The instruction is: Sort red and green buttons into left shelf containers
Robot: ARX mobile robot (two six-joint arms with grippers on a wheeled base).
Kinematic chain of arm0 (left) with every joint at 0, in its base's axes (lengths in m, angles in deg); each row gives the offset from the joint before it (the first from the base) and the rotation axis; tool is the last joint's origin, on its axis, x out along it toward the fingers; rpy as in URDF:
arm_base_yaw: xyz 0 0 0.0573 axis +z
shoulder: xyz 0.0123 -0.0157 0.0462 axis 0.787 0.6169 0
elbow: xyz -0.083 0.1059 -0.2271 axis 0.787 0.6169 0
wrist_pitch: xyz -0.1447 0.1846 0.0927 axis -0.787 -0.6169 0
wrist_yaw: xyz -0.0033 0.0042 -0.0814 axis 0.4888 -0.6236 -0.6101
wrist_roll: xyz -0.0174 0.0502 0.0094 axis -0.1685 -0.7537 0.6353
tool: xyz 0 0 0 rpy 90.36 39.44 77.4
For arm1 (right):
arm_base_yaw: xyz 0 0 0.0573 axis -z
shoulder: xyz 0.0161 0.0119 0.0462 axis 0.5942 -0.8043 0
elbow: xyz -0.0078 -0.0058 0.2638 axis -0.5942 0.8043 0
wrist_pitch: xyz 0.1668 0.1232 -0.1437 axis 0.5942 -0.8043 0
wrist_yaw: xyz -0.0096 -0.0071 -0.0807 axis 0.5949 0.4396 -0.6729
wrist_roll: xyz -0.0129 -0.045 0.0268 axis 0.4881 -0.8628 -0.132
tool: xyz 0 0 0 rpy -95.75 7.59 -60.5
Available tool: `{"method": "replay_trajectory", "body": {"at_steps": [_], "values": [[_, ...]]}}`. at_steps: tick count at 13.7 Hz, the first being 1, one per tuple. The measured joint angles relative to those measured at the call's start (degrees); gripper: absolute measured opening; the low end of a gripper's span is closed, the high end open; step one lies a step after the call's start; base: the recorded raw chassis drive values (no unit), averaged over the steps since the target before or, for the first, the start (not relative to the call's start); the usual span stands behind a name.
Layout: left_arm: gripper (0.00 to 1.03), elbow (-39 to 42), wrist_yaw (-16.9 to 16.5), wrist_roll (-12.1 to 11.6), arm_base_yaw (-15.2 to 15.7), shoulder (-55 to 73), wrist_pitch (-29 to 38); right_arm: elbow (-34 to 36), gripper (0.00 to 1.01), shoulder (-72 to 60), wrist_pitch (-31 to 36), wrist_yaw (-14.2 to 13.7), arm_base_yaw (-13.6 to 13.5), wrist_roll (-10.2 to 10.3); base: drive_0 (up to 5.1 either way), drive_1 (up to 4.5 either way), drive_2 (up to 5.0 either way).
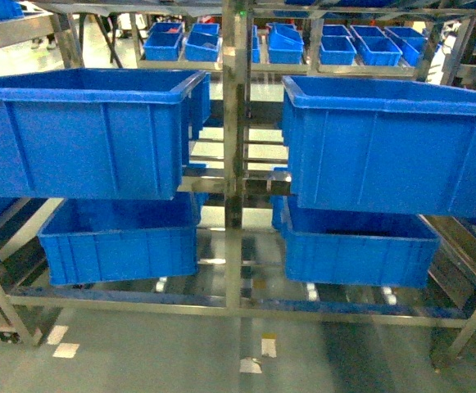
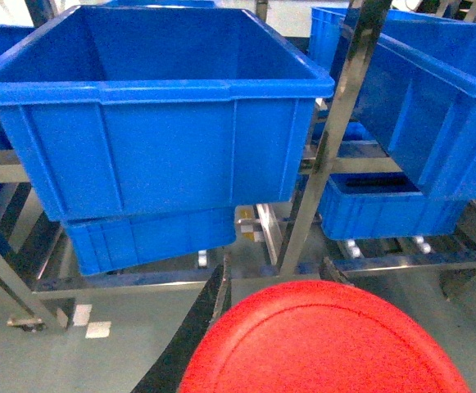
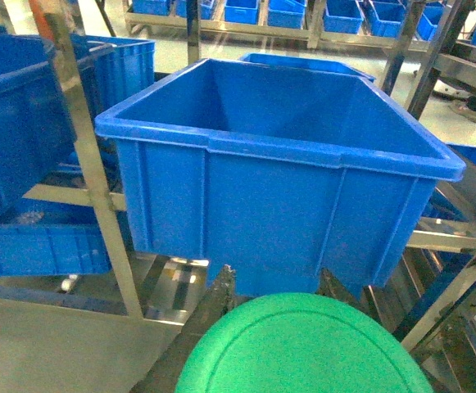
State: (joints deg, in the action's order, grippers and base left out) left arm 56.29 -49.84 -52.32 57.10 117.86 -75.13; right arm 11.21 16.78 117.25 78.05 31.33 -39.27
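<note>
Shelving of bare steel (image 1: 234,155) fills the head view, carrying four large blue bins in two tiers. Upper left bin (image 1: 82,131) sits at 9 o'clock of the central upright, upper right bin (image 1: 393,147) at 3 o'clock; lower left bin (image 1: 119,246) and lower right bin (image 1: 356,250) rest beneath them on the bottom rails. Further small blue bins (image 1: 287,45) stand on a distant rack at 12 o'clock. Neither arm shows in the head view. Left wrist view: upper left bin (image 2: 156,139) faces the camera, its interior visible down the far wall and showing nothing inside; the floor of it is hidden by the near wall. Red button (image 2: 324,340) fills the 6 o'clock edge of that view, its round cap close under the lens, below and short of the bin. Dark fingers (image 2: 209,307) flank the cap, so the left pincer (image 2: 270,286) appears clamped on it, though contact is hidden. Right wrist view: upper right bin (image 3: 278,188) likewise shows bare inner walls. Green button (image 3: 303,348) sits at 6 o'clock, with dark fingers (image 3: 217,299) either side, so the right pincer (image 3: 274,286) appears clamped on it too. Pale tape marks (image 1: 65,344) lie on the floor.
</note>
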Motion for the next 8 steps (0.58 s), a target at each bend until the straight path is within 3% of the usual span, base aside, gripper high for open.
{"method": "replay_trajectory", "body": {"at_steps": [4,8], "values": [[0.26,0.0,0.0,0.0,0.0,0.0,0.0,0.0,0.25,0.0,0.0,0.0,0.0,0.0,0.0,4.17,-4.2],[0.26,0.0,-0.1,0.0,-0.1,0.3,0.1,0.0,0.25,-0.1,0.2,0.0,0.0,0.0,0.0,0.46,-0.5]]}}
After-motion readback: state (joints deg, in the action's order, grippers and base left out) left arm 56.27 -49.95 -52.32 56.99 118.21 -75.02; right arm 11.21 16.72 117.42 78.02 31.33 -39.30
